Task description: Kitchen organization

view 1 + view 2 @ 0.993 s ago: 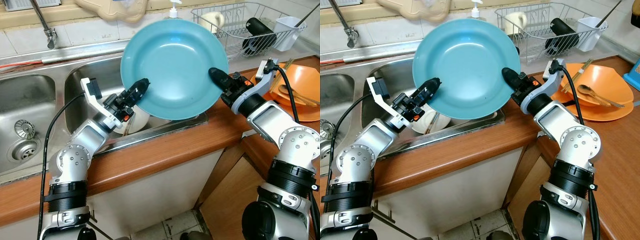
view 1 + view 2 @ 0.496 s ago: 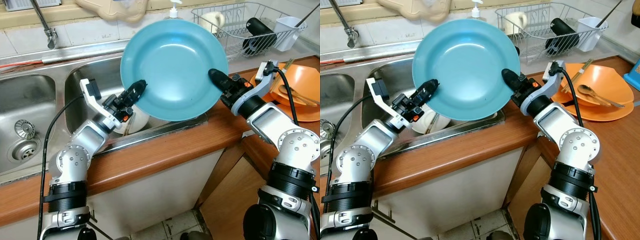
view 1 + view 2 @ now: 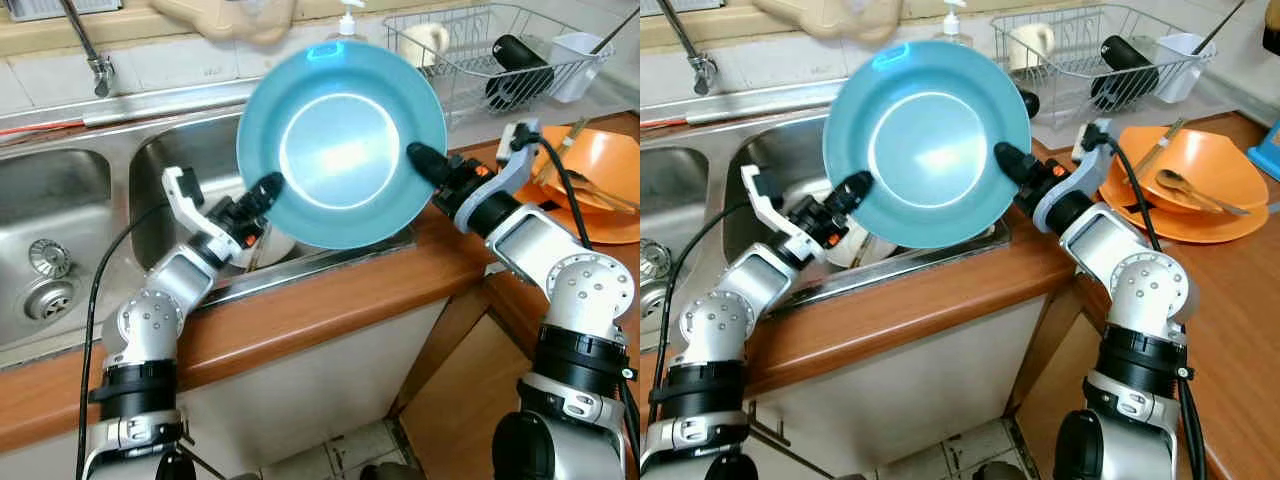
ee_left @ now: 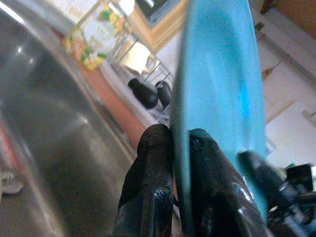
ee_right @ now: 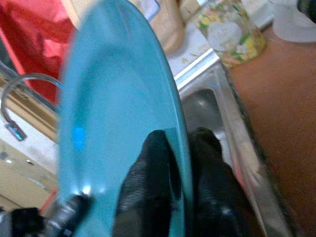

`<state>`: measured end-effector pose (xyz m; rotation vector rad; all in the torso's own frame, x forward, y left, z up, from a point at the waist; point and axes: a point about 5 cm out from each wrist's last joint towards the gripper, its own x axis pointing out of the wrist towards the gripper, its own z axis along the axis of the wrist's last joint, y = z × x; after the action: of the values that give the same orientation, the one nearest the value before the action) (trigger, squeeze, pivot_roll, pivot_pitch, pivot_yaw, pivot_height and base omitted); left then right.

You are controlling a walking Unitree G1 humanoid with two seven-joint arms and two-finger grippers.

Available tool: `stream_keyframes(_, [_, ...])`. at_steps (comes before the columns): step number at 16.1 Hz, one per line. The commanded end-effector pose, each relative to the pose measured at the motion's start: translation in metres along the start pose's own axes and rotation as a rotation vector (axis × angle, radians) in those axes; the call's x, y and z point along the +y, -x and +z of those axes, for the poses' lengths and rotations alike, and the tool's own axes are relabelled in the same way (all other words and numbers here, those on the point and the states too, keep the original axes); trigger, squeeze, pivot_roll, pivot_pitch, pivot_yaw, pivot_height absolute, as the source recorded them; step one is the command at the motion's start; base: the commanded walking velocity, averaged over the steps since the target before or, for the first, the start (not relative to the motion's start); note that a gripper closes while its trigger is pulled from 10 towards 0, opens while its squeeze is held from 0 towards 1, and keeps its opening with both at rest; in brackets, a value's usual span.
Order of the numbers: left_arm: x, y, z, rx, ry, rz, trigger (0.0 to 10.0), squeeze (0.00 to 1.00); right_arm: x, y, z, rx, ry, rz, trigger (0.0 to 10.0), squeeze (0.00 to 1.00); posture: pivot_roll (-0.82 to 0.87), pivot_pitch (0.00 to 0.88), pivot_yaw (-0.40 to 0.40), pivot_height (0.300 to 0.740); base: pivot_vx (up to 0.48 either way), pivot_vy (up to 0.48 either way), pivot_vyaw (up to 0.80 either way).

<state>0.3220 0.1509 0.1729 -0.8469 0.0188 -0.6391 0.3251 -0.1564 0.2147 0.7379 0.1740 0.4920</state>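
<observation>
a double stainless steel sink (image 3: 70, 215) is set into a brown wooden countertop (image 3: 330, 300). a faucet (image 3: 85, 45) is mounted against pale wall tiles (image 3: 180, 60). a tiled floor (image 3: 350, 455) is seen below the white cabinet front (image 3: 300, 385).

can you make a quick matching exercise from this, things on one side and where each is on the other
Things:
1. blue plate
2. orange plate
3. black bottle
4. spoon

Places:
A. lying in the wire rack
B. on the counter, right of the sink
C. held upright over the sink by both grippers
D. resting on the orange bowl

Pairs: 1-C, 2-B, 3-A, 4-D
</observation>
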Motion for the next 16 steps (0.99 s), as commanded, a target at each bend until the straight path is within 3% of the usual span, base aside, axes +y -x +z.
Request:
stream_keyframes(1, [-0.001, -0.003, 0.009, -0.047, 0.026, -0.013, 0.0, 0.00, -0.002, 0.002, 0.003, -0.012, 0.035, -0.036, 10.0, 1.00, -0.14, 0.000, 0.054, 0.740, 0.000, 0.000, 0.00])
stream_keyframes(2, [0.002, -0.001, 0.013, -0.072, 0.043, -0.002, 0.0, 0.00, -0.004, 0.003, 0.003, -0.011, 0.043, -0.048, 10.0, 0.58, -0.14, 0.000, 0.054, 0.740, 0.000, 0.000, 0.00])
stream_keyframes(3, [0.006, 0.002, 0.023, -0.126, 0.072, 0.013, 0.0, 0.00, -0.006, 0.004, 0.003, -0.005, 0.054, -0.057, 10.0, 0.00, -0.14, 0.000, 0.053, 0.740, 0.000, 0.000, 0.00])
stream_keyframes(6, [0.015, 0.010, 0.045, -0.217, 0.090, 0.049, 0.0, 0.00, -0.010, 0.007, 0.004, 0.007, 0.083, -0.067, 10.0, 0.00, -0.14, 0.000, 0.052, 0.740, 0.000, 0.000, 0.00])
stream_keyframes(7, [0.019, 0.013, 0.053, -0.249, 0.089, 0.072, 0.0, 0.00, -0.010, 0.008, 0.004, 0.027, 0.130, -0.068, 10.0, 0.00, -0.14, 0.000, 0.052, 0.740, 0.000, 0.000, 0.00])
stream_keyframes(8, [0.025, 0.018, 0.061, -0.275, 0.063, 0.111, 0.0, 0.00, -0.007, 0.009, 0.000, 0.075, 0.252, -0.067, 10.0, 0.00, -0.14, 0.000, 0.052, 0.740, 0.000, 0.000, 0.00])
stream_keyframes(10, [0.032, 0.021, 0.065, -0.265, -0.024, 0.188, 0.0, 0.00, 0.004, 0.007, -0.004, 0.109, 0.388, -0.019, 10.0, 0.00, -0.14, 0.000, 0.052, 0.740, 0.000, 0.000, 0.00])
stream_keyframes(13, [0.045, 0.020, 0.065, -0.167, -0.273, 0.381, 0.0, 0.00, 0.016, 0.005, -0.012, 0.180, 0.592, 0.025, 10.0, 0.00, -0.14, 0.000, 0.047, 0.740, 0.000, 0.000, 0.00])
stream_keyframes(16, [0.054, 0.016, 0.063, -0.091, -0.372, 0.529, 0.0, 0.00, 0.024, 0.007, -0.023, 0.261, 0.715, 0.089, 10.0, 0.00, -0.14, 0.000, 0.042, 0.740, 0.000, 0.000, 0.00])
